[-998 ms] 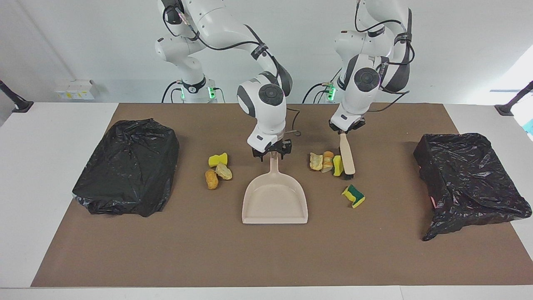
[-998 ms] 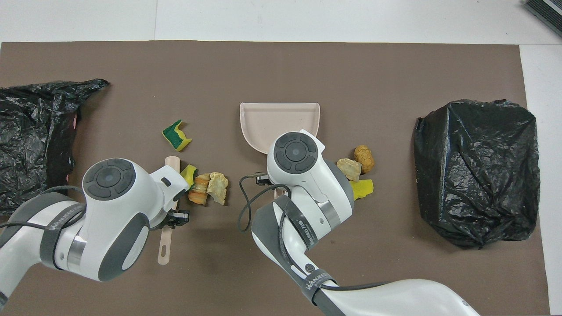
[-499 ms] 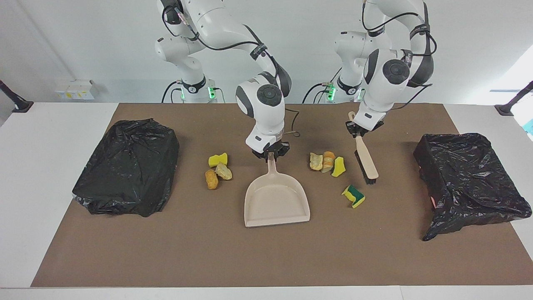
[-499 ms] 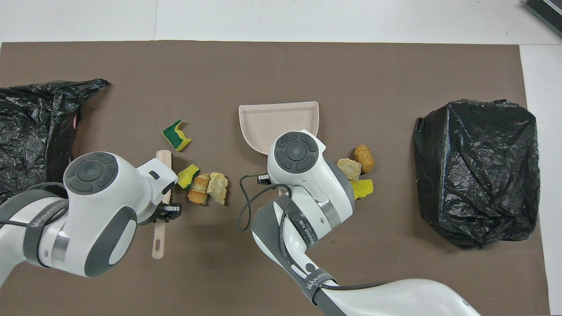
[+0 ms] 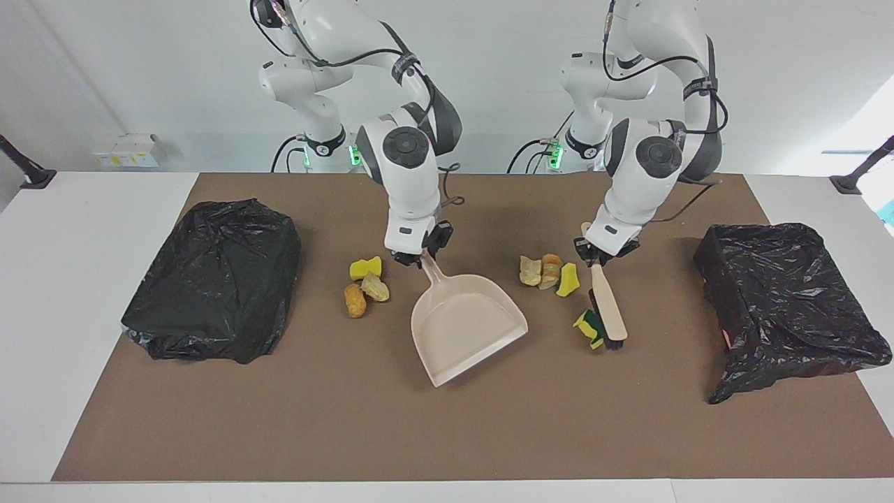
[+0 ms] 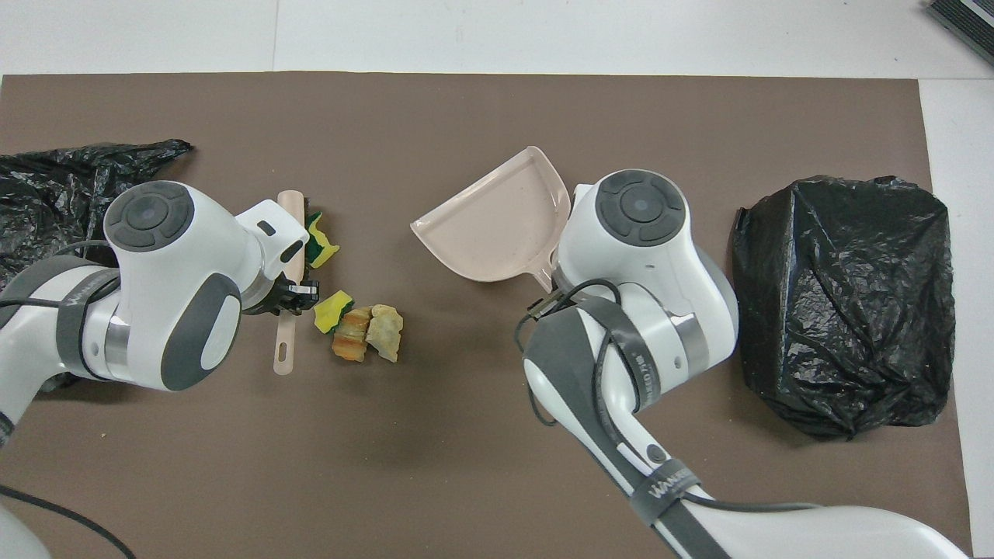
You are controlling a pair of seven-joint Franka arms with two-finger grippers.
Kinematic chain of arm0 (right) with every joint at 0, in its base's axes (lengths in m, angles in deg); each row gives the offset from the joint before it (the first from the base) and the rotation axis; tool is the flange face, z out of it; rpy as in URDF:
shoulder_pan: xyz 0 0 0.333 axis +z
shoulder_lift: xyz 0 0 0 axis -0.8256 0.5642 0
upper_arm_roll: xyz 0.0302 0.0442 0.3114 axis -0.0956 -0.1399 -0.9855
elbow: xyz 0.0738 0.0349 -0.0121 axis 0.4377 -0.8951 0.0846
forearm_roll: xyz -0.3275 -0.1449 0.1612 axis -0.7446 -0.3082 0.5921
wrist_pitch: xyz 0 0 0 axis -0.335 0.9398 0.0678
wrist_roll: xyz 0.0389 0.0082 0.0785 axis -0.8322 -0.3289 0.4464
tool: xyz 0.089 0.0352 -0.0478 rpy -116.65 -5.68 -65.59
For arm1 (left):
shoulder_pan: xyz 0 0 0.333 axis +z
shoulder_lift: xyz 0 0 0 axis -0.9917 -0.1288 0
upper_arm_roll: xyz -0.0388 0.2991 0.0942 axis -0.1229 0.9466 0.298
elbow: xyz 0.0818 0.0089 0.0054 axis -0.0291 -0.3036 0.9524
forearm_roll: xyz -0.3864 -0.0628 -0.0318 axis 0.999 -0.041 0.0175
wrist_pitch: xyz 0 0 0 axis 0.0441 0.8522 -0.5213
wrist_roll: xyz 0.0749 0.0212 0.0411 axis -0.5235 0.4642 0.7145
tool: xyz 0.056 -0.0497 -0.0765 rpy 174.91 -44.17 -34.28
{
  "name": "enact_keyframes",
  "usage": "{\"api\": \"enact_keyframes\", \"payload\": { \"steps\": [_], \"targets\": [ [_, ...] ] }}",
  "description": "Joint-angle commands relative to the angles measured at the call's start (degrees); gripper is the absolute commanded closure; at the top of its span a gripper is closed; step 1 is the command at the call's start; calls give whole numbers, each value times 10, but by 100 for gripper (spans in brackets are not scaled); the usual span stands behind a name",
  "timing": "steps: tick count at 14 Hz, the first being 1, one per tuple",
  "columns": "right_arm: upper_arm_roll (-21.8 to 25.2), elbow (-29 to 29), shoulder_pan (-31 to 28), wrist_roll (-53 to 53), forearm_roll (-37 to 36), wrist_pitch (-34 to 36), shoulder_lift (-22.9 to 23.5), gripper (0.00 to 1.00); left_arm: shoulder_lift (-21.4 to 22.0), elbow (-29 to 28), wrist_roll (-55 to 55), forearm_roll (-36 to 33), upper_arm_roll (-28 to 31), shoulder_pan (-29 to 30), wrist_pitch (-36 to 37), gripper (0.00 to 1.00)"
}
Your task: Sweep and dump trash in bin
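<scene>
Trash lies in two clusters on the brown mat [image 5: 447,433]. Toward my right arm's end, a yellow sponge bit [image 5: 366,267], a tan chunk [image 5: 376,288] and a brown chunk [image 5: 355,300] sit where they sat a second ago. Toward my left arm's end, two bread-like chunks [image 5: 541,271] and a yellow scrap [image 5: 568,279] are also unmoved, and the green-backed sponge bit [image 5: 588,327] lies farther from me than they do.

My brush [image 5: 606,307] has changed most: a second ago its bristles rested against the yellow scrap, then it was lifted clear, and now its head touches the green-backed bit on the side toward the left arm's end. My left gripper [image 5: 601,255] pinches the brush handle, fingers pressed tight on it.

My dustpan [image 5: 466,327] has swung too. Its mouth used to point straight away from me; now it is angled toward the left arm's end of the table, nearer the green-backed bit. My right gripper [image 5: 421,255] clamps the dustpan's handle, having closed on it within the last second.

Two black bin bags [image 5: 213,279] [image 5: 789,307] sit at the mat's two ends on a white table [image 5: 63,293], with a white wall past my bases.
</scene>
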Motion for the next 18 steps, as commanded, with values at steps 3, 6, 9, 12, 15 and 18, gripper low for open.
{"api": "enact_keyframes", "payload": {
  "steps": [3, 6, 9, 12, 15, 18],
  "targets": [
    [-6, -35, -22, 241, -78, -7, -22, 100, 25, 7, -36, 6, 6, 6, 136, 100],
    [-7, -64, 3, 259, -109, -21, -31, 100, 70, -22, -39, 6, 7, 20, 183, 100],
    [-8, -84, 20, 258, -109, -36, -29, 100, 149, -90, -35, 36, 7, 32, 182, 100],
    [-8, -89, 32, 256, -109, -40, -23, 100, 164, -90, -26, 41, 7, 33, 179, 100],
    [-8, -102, 42, 252, -108, -74, -19, 100, 167, -88, -20, 61, 9, 33, 155, 100],
    [-11, -100, 47, 253, -108, -80, -18, 100, 165, -79, 22, 84, 7, 26, 145, 100]
  ]
}}
